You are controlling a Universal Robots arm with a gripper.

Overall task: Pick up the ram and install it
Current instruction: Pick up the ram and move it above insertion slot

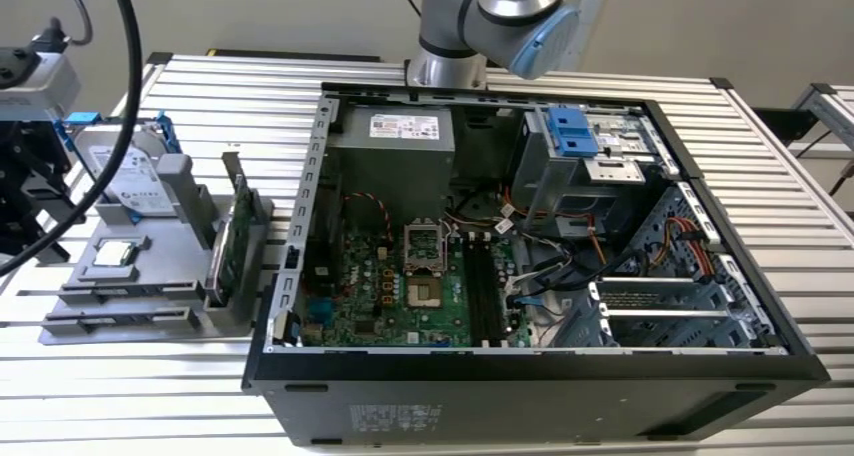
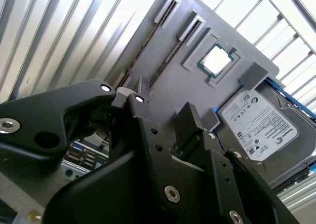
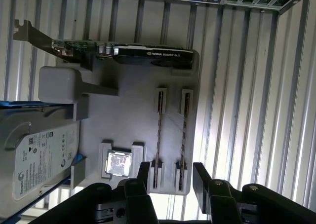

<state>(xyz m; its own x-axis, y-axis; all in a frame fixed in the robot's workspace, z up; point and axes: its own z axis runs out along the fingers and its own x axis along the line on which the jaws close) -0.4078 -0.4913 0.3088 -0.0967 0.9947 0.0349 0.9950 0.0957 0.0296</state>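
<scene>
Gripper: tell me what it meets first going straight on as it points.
Probably the ram sticks standing in slots of the grey holder; the open gripper points at them, though depth is unclear.

Hard drive point(image 2: 292, 104) label point(image 2: 256, 121) and card point(image 3: 148, 52) bear small print.

Slatted metal table point(image 1: 134, 406) — open computer case point(image 1: 534, 396), grey parts holder point(image 1: 160, 271) just beside it

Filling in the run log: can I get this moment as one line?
claw: open, empty | position: over holder | ram: in holder slot, not gripped
</scene>
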